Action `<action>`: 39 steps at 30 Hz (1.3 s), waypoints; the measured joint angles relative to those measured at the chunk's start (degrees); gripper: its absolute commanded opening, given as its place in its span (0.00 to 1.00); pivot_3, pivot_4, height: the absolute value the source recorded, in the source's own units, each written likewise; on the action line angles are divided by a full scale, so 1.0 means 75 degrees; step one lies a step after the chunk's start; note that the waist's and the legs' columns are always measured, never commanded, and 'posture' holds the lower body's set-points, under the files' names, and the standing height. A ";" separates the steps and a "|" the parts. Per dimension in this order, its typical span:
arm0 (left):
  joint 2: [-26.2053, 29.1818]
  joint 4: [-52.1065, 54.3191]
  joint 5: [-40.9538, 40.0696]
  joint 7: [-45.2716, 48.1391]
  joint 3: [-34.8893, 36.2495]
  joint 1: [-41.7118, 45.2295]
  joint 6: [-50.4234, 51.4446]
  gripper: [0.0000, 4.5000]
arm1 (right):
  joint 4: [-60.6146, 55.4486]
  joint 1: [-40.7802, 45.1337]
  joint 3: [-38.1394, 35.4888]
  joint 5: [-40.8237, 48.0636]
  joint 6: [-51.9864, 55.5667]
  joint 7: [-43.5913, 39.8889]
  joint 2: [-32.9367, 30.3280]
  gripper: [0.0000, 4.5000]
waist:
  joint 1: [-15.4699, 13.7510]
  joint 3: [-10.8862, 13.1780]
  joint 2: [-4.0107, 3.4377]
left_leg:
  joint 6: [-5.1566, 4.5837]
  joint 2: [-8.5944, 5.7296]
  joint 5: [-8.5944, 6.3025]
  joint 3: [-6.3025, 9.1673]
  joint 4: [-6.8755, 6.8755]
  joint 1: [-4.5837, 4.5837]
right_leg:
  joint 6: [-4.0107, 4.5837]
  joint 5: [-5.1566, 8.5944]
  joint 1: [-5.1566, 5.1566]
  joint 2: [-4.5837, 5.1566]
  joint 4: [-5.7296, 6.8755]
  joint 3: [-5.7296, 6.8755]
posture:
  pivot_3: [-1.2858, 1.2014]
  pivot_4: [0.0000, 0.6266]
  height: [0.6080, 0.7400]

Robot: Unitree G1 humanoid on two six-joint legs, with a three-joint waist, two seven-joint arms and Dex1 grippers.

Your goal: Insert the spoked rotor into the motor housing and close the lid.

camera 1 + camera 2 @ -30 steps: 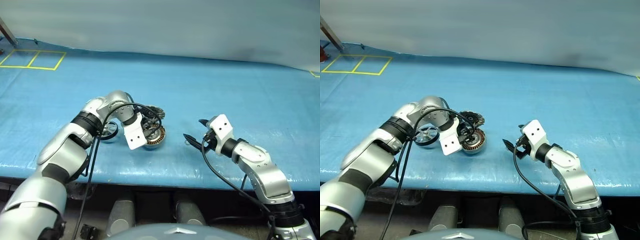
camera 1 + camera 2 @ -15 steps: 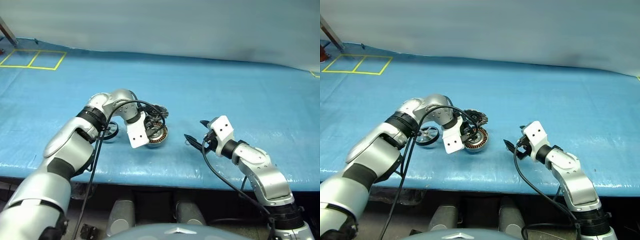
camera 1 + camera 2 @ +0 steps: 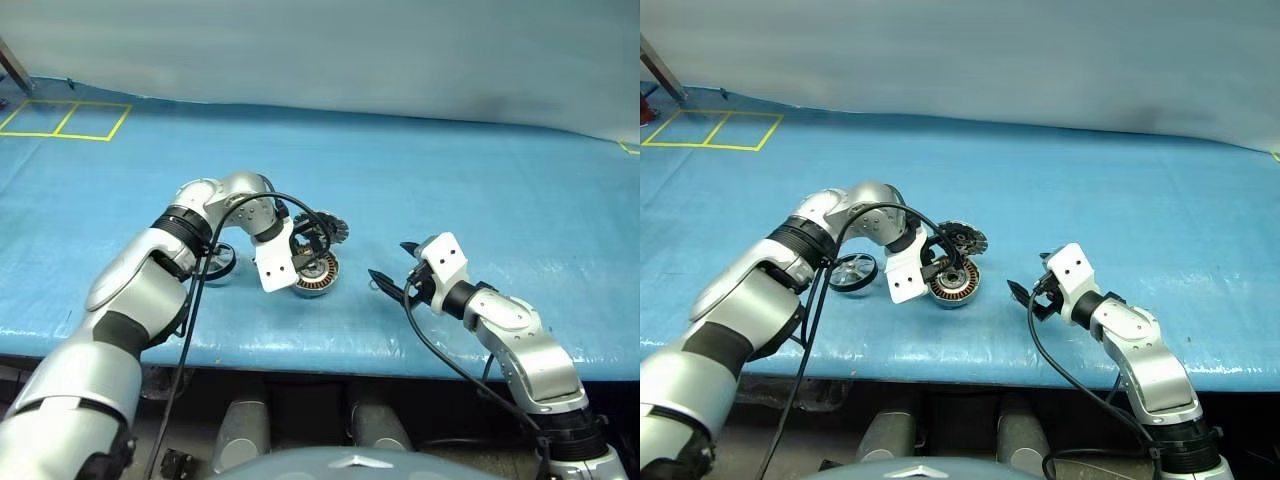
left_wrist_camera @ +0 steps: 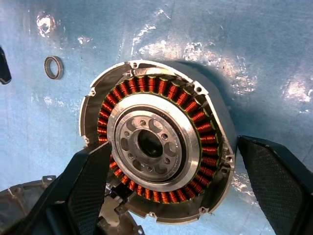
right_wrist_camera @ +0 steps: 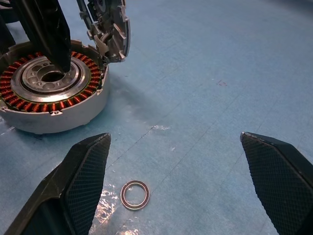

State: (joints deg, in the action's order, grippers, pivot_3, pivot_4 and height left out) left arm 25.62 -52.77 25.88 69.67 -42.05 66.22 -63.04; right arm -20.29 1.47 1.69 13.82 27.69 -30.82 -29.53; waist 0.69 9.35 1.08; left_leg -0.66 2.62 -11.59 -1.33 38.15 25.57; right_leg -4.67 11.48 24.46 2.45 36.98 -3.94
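Observation:
The motor housing (image 4: pixel 156 142) lies flat on the blue cloth, its copper windings facing up around a pale hub. Its lid (image 3: pixel 965 238) stands open at the far rim, toothed face showing. My left gripper (image 4: pixel 171 144) hangs just above the housing, pointing down, open, with one finger on each side and clear of the rim. The spoked rotor (image 3: pixel 218 262) lies on the cloth to the left of the housing, partly behind my left arm. My right gripper (image 3: pixel 392 262) hovers open to the right of the housing, aimed toward it, holding nothing.
A small metal ring (image 5: pixel 135 195) lies on the cloth between the housing and my right gripper. Yellow taped squares (image 3: pixel 65 118) mark the far left. The table's front edge (image 3: pixel 330 345) runs close below both grippers. A black cable loops over my left wrist.
My left gripper has opened and let go of the housing. The housing has shifted slightly right and now rests flat, and the lid stands more upright behind it. The right arm has stayed still.

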 measured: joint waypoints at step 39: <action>0.0415 0.5514 -0.6456 0.0340 0.4381 -0.5735 0.9475 0.99 | 0.0582 -0.0025 0.0299 0.0064 -0.0135 -0.0275 0.0489 1.00 | 0.0106 -0.0009 -0.0011 | -0.0001 0.0006 0.0009 -0.0005 -0.0018 -0.0120 | -0.0020 0.0025 -0.0100 0.0003 0.0004 0.0001 | 0.52 0.24 1.00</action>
State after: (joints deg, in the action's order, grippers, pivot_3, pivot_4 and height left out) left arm 28.73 -11.41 -22.54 72.22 -9.19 23.21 8.02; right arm -15.92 1.29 3.94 14.30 26.67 -32.88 -25.86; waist 1.48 9.28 1.00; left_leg -0.67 2.67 -11.52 -1.37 38.02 24.67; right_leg -4.82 11.67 23.71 2.48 37.01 -3.93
